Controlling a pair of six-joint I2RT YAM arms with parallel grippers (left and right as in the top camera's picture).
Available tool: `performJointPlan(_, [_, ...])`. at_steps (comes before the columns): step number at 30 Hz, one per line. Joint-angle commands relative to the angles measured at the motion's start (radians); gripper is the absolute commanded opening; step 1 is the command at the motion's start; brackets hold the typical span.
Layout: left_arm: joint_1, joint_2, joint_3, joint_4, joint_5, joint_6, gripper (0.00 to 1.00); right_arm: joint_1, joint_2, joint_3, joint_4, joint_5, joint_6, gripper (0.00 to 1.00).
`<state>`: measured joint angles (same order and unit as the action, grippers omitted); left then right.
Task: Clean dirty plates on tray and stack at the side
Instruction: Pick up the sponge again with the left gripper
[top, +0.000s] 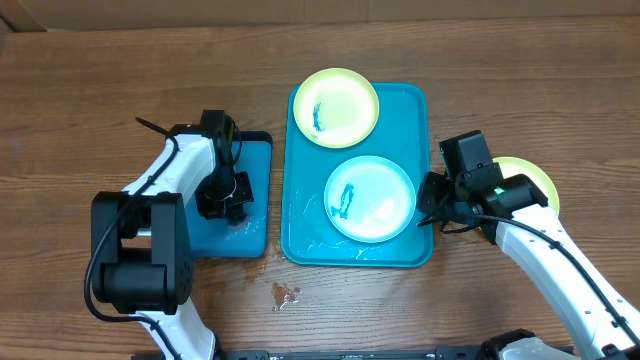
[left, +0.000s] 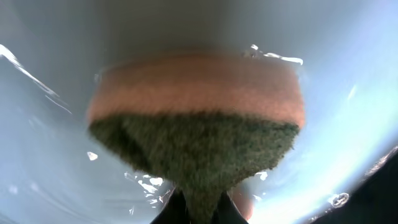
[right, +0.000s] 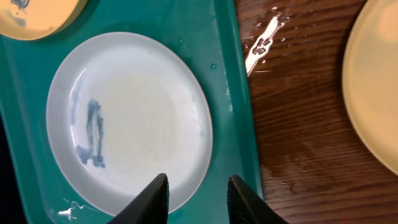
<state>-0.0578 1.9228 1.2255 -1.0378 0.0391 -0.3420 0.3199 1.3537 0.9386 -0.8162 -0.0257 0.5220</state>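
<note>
light blue plate on near-right part of tray, blue smear left of centre. yellow-green plate on far part, also smeared. third plate on table right of tray.
plates likely light, stiff plastic, wet so slippery; best pinch at raised rim.
right gripper spread over blue plate's rim, holding nothing.
left gripper pinching sponge over small blue tray.

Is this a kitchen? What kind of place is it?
Probably a robot practice bench for dishwashing, not a home kitchen. White-and-black robot arms stand at a brown wooden table, a bright turquoise plastic tray holds smeared round plastic plates, and there is a green-and-orange scrubbing sponge.
</note>
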Motion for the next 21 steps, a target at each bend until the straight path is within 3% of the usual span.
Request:
performJointPlan(1, [-0.001, -0.056, 0.085, -0.042, -0.017, -0.011, 0.04, 0.0, -0.003, 0.023, 0.003, 0.096, -0.005, 0.33])
performJointPlan(8, [-0.003, -0.117, 0.104, -0.042, -0.097, 0.006, 0.04, -0.001, 0.035, 0.023, 0.027, 0.141, 0.002, 0.33])
performJointPlan(16, [-0.003, -0.084, -0.116, 0.187, -0.139, 0.03, 0.04, -0.001, 0.179, 0.023, 0.04, 0.137, 0.001, 0.32])
performJointPlan(21, [-0.003, -0.082, -0.14, 0.177, -0.134, 0.062, 0.04, -0.001, 0.236, 0.023, 0.087, 0.117, -0.032, 0.26])
